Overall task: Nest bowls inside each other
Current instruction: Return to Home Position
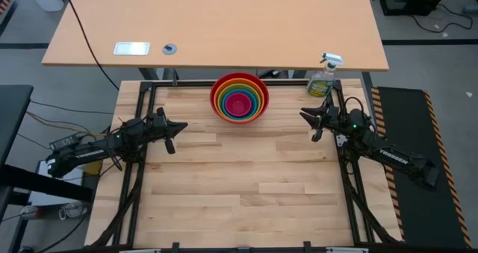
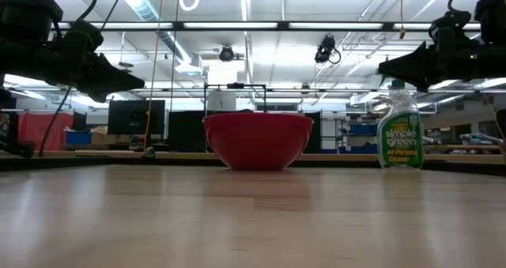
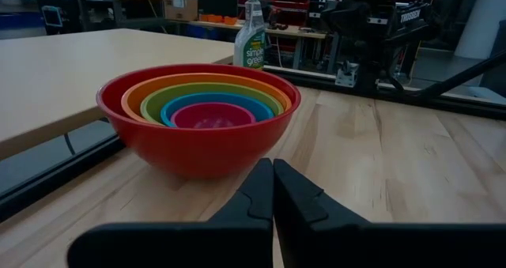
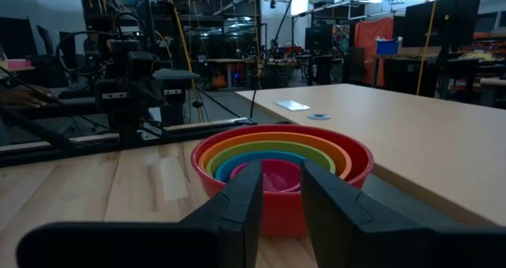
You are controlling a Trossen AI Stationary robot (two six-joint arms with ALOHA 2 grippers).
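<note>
The bowls [image 1: 239, 98] stand nested near the table's far edge: red outermost, then orange, yellow-green, blue and pink [image 3: 213, 115] innermost. The red bowl [image 2: 258, 140] rests on its base on the wood. My left gripper [image 1: 181, 126] hovers above the table at the left, shut and empty, pointing level toward the bowls. My right gripper [image 1: 303, 114] hovers at the right, its fingers [image 4: 237, 201] a little apart with nothing between them, also pointing at the bowls [image 4: 281, 161].
A green spray bottle [image 1: 323, 77] stands at the far right corner, close to my right gripper. A light desk [image 1: 216, 22] lies beyond the table's far edge. The near half of the wooden table [image 1: 239, 201] holds nothing.
</note>
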